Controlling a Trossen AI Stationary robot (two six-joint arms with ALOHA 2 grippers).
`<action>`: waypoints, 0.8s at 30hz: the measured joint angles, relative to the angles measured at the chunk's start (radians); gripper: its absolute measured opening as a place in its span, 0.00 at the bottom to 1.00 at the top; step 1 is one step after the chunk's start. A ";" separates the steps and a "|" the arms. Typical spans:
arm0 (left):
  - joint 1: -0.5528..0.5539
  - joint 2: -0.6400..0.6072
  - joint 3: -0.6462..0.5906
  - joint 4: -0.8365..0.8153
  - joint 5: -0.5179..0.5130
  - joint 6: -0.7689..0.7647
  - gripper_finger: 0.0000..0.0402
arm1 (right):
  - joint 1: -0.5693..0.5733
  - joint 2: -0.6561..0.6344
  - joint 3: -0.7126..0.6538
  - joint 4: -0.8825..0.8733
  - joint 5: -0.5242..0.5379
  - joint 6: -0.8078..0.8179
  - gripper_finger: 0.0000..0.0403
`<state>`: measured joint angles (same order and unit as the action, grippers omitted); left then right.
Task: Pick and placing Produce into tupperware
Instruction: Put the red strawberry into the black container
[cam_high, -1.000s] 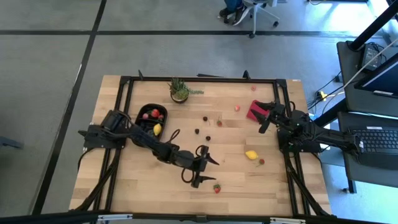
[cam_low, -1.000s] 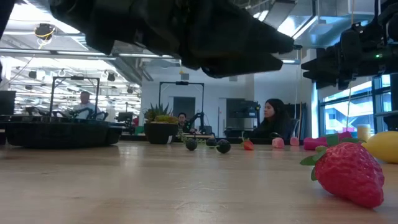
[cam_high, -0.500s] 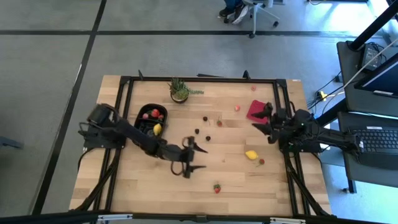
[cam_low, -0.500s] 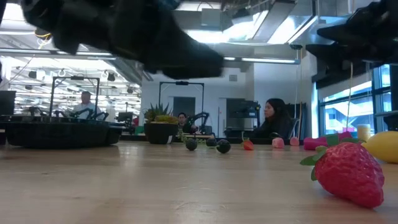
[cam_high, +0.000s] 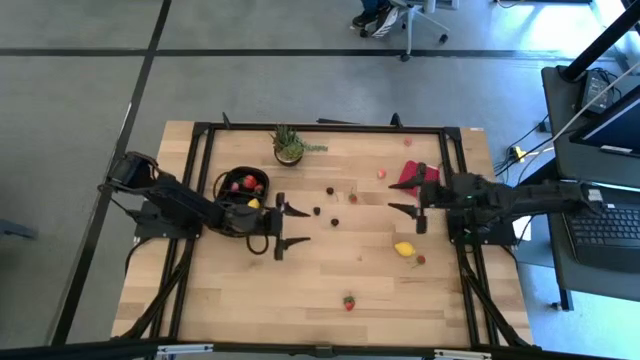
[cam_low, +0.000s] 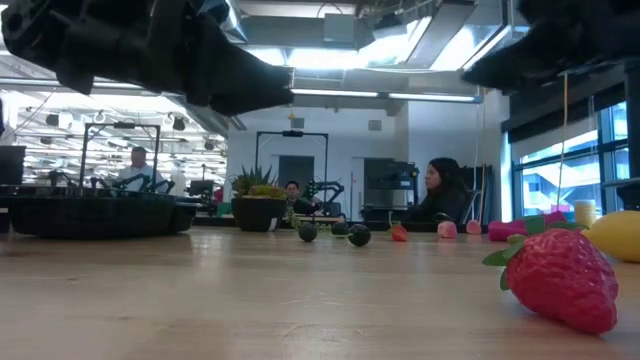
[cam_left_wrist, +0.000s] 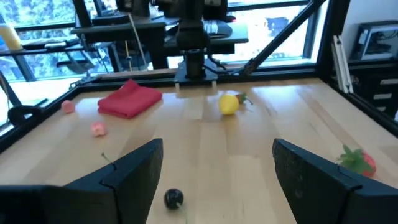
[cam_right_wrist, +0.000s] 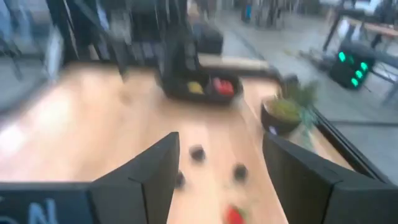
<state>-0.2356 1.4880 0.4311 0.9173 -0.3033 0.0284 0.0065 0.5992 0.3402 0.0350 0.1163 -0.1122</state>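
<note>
- Left gripper (cam_high: 285, 226): jaws spread wide with nothing between them; it hangs just beside the black tupperware (cam_high: 226, 183), on the side facing the table's middle; judged to be positioned there because that side gives a short run between the container and the loose fruit.
- Tupperware contents: a yellow piece (cam_high: 253, 204) and red berries (cam_high: 249, 181) already lie inside; the task is judged partly done.
- Ahead of the left gripper's fingers: a dark berry (cam_left_wrist: 173, 198) lies closest, between the two fingers in the left wrist view; beyond it a lemon (cam_left_wrist: 229, 103) and, off to one side, a strawberry (cam_left_wrist: 362, 162); a folded red cloth (cam_left_wrist: 130, 98) and pink pieces (cam_left_wrist: 97, 129) lie farther out.
- Right gripper (cam_high: 412, 201): jaws parted and empty; it hovers at the edge of the red cloth, with the lemon near it and the dark berries (cam_right_wrist: 198, 152) ahead of its fingers toward the tupperware.
- Surface: pale wooden table (cam_high: 300, 290) inside a black frame; the fruit lies in separate pieces, some close together, so each is judged to need its own pick; a small potted plant (cam_high: 289, 146) stands near the far edge, behind the container.
- Room: grey floor with dark lines around the table; a desk with a keyboard (cam_high: 610, 226) beyond the right arm; the low view shows seated people (cam_low: 437, 190) and other rigs well behind the table.
</note>
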 joint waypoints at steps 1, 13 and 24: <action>0.000 -0.004 -0.003 0.000 0.001 0.000 0.73 | 0.005 0.050 0.022 -0.024 0.012 -0.006 0.58; -0.062 -0.006 -0.007 -0.027 0.002 0.000 0.73 | 0.104 0.467 0.157 0.078 -0.060 0.060 0.58; -0.078 -0.006 -0.007 -0.077 0.001 0.004 0.73 | 0.339 0.735 0.298 0.061 -0.047 0.004 0.58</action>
<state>-0.3133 1.4822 0.4236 0.8398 -0.3023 0.0325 0.3450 1.3338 0.6378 0.0956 0.0694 -0.1081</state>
